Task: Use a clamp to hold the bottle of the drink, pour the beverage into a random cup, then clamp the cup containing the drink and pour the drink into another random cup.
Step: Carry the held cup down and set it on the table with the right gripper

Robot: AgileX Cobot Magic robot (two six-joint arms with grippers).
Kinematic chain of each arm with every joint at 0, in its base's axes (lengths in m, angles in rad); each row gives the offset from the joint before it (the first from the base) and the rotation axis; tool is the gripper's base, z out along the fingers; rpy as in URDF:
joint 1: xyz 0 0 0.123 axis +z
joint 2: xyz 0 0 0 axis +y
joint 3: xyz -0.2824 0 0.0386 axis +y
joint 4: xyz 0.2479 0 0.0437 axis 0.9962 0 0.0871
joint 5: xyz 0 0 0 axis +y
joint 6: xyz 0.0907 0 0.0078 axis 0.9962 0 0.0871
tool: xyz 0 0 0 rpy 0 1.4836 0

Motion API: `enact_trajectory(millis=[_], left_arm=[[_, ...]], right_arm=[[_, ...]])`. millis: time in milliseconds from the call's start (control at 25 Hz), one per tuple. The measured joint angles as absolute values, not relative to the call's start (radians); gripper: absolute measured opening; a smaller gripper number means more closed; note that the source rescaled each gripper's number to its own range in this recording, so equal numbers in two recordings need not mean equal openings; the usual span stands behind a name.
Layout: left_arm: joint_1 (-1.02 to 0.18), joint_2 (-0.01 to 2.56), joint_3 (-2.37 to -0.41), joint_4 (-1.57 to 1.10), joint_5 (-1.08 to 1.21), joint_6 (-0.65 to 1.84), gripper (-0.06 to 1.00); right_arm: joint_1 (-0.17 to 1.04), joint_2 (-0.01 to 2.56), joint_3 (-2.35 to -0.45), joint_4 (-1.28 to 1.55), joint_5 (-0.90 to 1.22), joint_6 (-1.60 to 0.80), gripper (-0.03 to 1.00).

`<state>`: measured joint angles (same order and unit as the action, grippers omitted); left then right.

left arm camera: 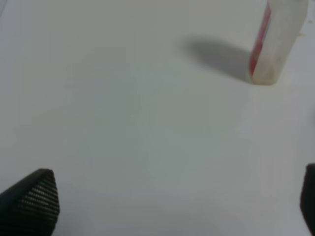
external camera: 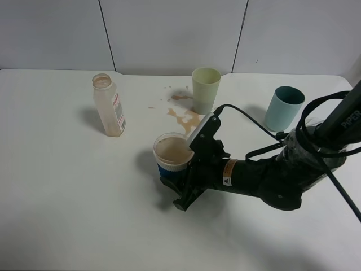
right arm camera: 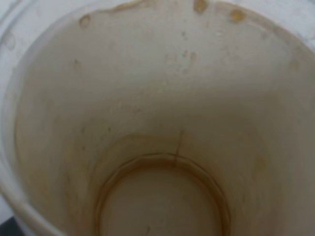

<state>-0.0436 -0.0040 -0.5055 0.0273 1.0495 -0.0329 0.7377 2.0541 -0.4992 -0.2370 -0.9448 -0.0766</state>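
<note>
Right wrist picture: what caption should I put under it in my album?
Looking down into the blue-banded cup, its pale inside streaked with brown drink residue and a brown ring around the bottom.

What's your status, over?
Right gripper shut on blue-banded cup, cup upright on table. Left gripper open, empty. Brown spill beside yellow-green tumbler. Bottle standing clear.

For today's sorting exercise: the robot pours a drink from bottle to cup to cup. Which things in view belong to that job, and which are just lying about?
Belong to the job:
- bottle
- blue-banded cup, clamped by the right gripper
- yellow-green tumbler
- left gripper, fingers apart

Just lying about:
- teal cup
- brown spill on the table
</note>
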Motion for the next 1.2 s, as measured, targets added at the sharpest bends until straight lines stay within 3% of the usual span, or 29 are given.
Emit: enact_trajectory(millis=[600, 680, 760, 800, 840, 880, 920, 1200], left_arm=[[-0.044, -0.004, -0.506, 0.027, 1.05, -0.033, 1.0], [-0.044, -0.004, -0.506, 0.027, 1.05, -0.033, 1.0], [-0.044, -0.004, -0.506, 0.027, 1.05, -0.033, 1.0], [-0.044, -0.004, -0.506, 0.027, 1.05, -0.033, 1.0], [-0.044, -0.004, -0.506, 0.027, 1.05, -0.033, 1.0], [-0.044, -0.004, -0.506, 0.027, 1.05, -0.033, 1.0], [-0.044, -0.004, -0.506, 0.027, 1.05, -0.033, 1.0], [-0.044, -0.004, -0.506, 0.027, 1.05, -0.033, 1.0]], right_arm=[[0.738, 2.055, -0.499, -0.242, -0.945, -0.09, 0.03], [0.738, 2.059, -0.499, -0.243, -0.933, -0.09, 0.3], [0.738, 2.062, -0.499, -0.243, -0.923, -0.09, 0.67], [0.738, 2.062, -0.499, -0.243, -0.923, -0.09, 0.78], [0.738, 2.062, -0.499, -0.243, -0.923, -0.09, 0.78], [0.738, 2.062, -0.499, -0.243, -0.922, -0.089, 0.88], [0.738, 2.062, -0.499, -0.243, -0.921, -0.086, 0.91], [0.738, 2.041, -0.499, -0.244, -0.88, 0.0, 0.94]])
